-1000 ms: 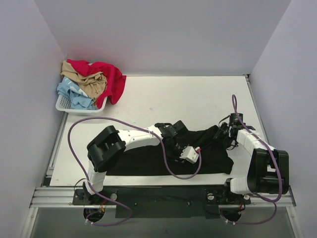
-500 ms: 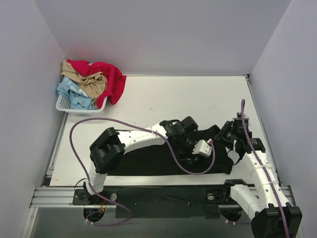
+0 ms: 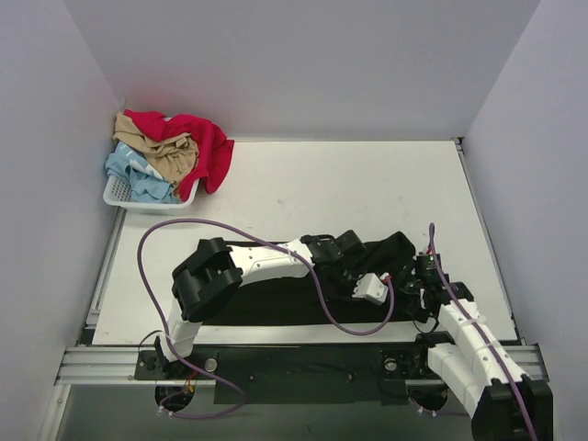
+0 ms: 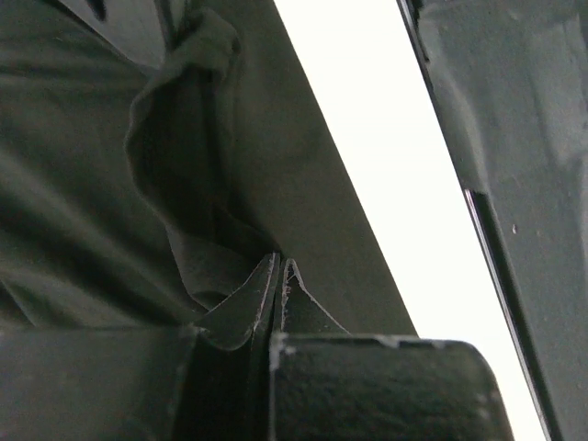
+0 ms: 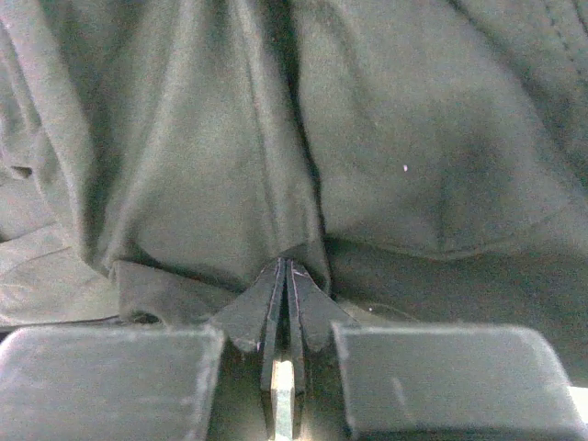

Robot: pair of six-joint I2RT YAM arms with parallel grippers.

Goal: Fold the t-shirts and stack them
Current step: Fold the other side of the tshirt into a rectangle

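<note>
The flat white table (image 3: 322,184) carried all items. The large black cloth t-shirt (image 3: 276,299) lay along the near edge of the table, from left of the middle toward the near right corner, with its right end bunched up.

The left arm reached from the near edge across the shirt toward the right. The right arm reached forward from the near right corner to the same bunched end.

A white plastic lattice basket (image 3: 115,193) stood at the far left corner of the table. It held a red cloth t-shirt (image 3: 207,142) draped over its right rim, a tan cloth t-shirt (image 3: 170,152) in the middle, and a pale blue cloth t-shirt (image 3: 133,175) at its near side.

The left gripper (image 4: 280,268) was clenched. Its fingertips met on a raised fold of the black shirt (image 4: 92,184), close to the cloth's edge beside a bare strip of table.

The right gripper (image 5: 287,268) was likewise clenched. Its fingertips pinched gathered black fabric (image 5: 413,138), and creases ran up from the pinch point. In the top view, the two grippers sat near each other over the bunched end.
</note>
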